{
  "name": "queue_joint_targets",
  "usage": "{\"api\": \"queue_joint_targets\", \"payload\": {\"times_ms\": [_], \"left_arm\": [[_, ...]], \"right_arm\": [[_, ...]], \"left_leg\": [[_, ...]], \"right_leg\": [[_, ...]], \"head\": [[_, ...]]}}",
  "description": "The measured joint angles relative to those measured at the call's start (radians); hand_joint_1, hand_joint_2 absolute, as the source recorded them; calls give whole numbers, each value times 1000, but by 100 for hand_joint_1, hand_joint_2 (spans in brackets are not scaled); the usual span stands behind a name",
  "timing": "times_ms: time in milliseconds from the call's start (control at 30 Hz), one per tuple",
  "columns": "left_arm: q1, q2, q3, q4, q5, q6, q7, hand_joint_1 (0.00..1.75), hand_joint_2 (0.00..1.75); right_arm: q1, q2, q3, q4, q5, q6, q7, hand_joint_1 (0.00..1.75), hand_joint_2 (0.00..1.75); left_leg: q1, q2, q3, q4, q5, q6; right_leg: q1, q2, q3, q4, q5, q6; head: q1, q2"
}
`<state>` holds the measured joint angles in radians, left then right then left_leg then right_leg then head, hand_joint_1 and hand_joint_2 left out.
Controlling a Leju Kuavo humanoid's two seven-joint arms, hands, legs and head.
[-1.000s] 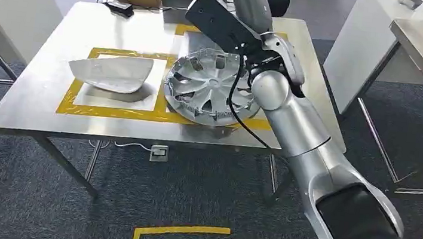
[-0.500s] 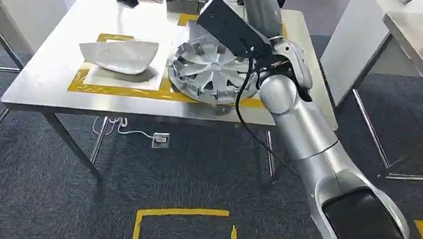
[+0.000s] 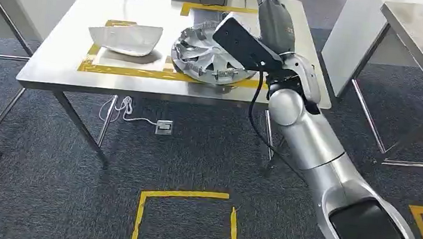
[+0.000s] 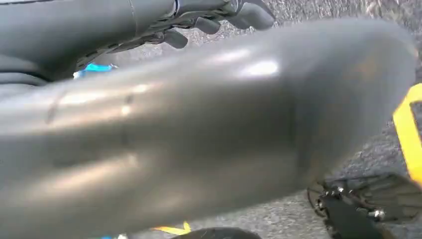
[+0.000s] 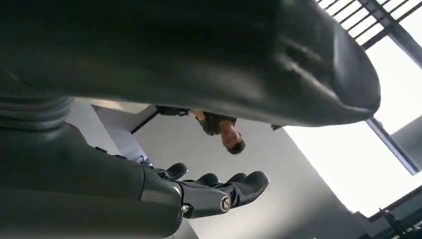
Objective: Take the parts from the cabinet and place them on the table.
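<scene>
My right hand (image 5: pixel 214 191), fingers extended, holds nothing; silver spoked wheel cover (image 3: pixel 213 56) and white curved panel (image 3: pixel 127 39) rest on the steel surface (image 3: pixel 59 60) (probably done).

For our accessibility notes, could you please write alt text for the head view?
The robot's right arm reaches up over a steel table where a silver hubcap and a white shell-like part lie inside yellow tape outlines.
</scene>
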<state>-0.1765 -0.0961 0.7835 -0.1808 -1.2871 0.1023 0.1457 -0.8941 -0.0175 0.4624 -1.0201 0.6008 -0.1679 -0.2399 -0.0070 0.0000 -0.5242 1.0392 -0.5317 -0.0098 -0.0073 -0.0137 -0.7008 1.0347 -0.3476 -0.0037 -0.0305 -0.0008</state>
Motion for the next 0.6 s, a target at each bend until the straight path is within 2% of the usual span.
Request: {"api": "queue_joint_targets", "payload": {"times_ms": [33, 67, 100, 133, 200, 233, 267, 300, 333, 367, 400, 433, 467, 500, 533, 567, 600], "left_arm": [[2, 0, 3, 0, 1, 1, 0, 0, 0], [5, -2, 5, 1, 2, 2, -1, 0, 0], [6, -2, 5, 1, 3, 3, -1, 0, 0], [7, -1, 10, 0, 5, 5, -1, 0, 0], [13, -3, 15, 0, 11, 8, -3, 0, 0], [19, -4, 20, 0, 13, 10, -7, 0, 0], [25, -5, 24, 0, 14, 11, -10, 0, 0], [31, -6, 28, 0, 20, 13, -13, 0, 0], [35, -7, 30, 0, 21, 13, -16, 0, 0], [36, -7, 33, 0, 22, 13, -19, 0, 0], [36, -7, 37, 0, 23, 13, -20, 0, 0], [36, -7, 39, 0, 27, 13, -21, 0, 0], [39, -7, 45, 0, 30, 13, -21, 0, 0], [43, -7, 48, 0, 31, 13, -21, 0, 0], [50, -7, 52, 0, 31, 14, -21, 0, 0], [58, -6, 55, 0, 32, 16, -24, 0, 0], [67, -3, 57, 0, 31, 17, -23, 0, 0]], "right_arm": [[12, -5, -2, 0, 4, -4, 0, 0, 0], [27, -19, -10, 1, 10, -12, -7, 0, 0], [38, -27, -16, 3, 10, -18, -11, 0, 0], [47, -40, -25, 8, 13, -23, -11, 0, 0], [77, -59, -49, 36, 21, -44, -30, 0, 0], [106, -68, -66, 64, 21, -57, -46, 0, 0], [133, -76, -83, 89, 23, -63, -52, 0, 0], [159, -86, -103, 120, 25, -63, -51, 0, 0], [181, -95, -120, 152, 24, -66, -57, 0, 0], [200, -103, -137, 189, 20, -70, -69, 0, 0], [218, -114, -156, 234, 15, -74, -72, 0, 0], [239, -123, -173, 274, 5, -80, -78, 0, 0], [267, -132, -192, 319, 0, -93, -77, 0, 0], [290, -138, -207, 366, -1, -101, -61, 0, 0], [315, -142, -220, 412, -9, -105, -45, 0, 0], [345, -146, -235, 448, -19, -106, -41, 0, 0], [370, -149, -248, 486, -36, -106, -25, 0, 0]], "left_leg": [[-1, -1, -2, -3, 7, 8], [12, 1, -9, -21, 29, 19], [12, 3, -13, -25, 44, 24], [13, 2, -28, -26, 61, 34], [13, 1, -64, -26, 89, 35], [13, 1, -80, -26, 102, 35], [13, 0, -95, -23, 112, 35], [14, -1, -110, -20, 122, 33], [15, -1, -124, -16, 130, 31], [16, -1, -137, -9, 136, 27], [16, -2, -148, -2, 142, 22], [12, -7, -156, 4, 148, 15], [12, -7, -153, -1, 156, 7], [14, -7, -152, -3, 162, 3], [15, -8, -151, -11, 172, -4], [15, -11, -155, -15, 183, -12], [17, -10, -166, -5, 163, -14]], "right_leg": [[-1, -2, 4, -9, 9, 7], [3, -1, 0, -11, 15, 15], [2, 6, -11, 1, -16, 19], [-1, 8, -27, 42, -78, 22], [-2, 10, -65, 191, -194, 31], [-2, 11, -73, 263, -218, 35], [-3, 11, -69, 300, -206, 36], [-3, 11, -47, 296, -172, 37], [-4, 11, -6, 256, -138, 37], [-4, 11, 58, 180, -119, 36], [-4, 11, 132, 85, -140, 34], [4, 12, 178, 1, -188, 26], [7, 12, 167, 11, -177, 12], [6, 12, 168, 4, -179, 6], [9, 11, 165, 3, -172, -1], [6, 8, 160, -6, -157, -11], [1, 4, 153, -10, -143, -18]], "head": [[1, 0], [0, 0], [-1, 0], [4, 0], [5, 0], [5, 0], [6, 0], [7, 0], [6, 0], [7, 0], [7, 0], [8, 0], [6, 0], [11, 0], [11, 0], [14, 0], [14, 0]]}}
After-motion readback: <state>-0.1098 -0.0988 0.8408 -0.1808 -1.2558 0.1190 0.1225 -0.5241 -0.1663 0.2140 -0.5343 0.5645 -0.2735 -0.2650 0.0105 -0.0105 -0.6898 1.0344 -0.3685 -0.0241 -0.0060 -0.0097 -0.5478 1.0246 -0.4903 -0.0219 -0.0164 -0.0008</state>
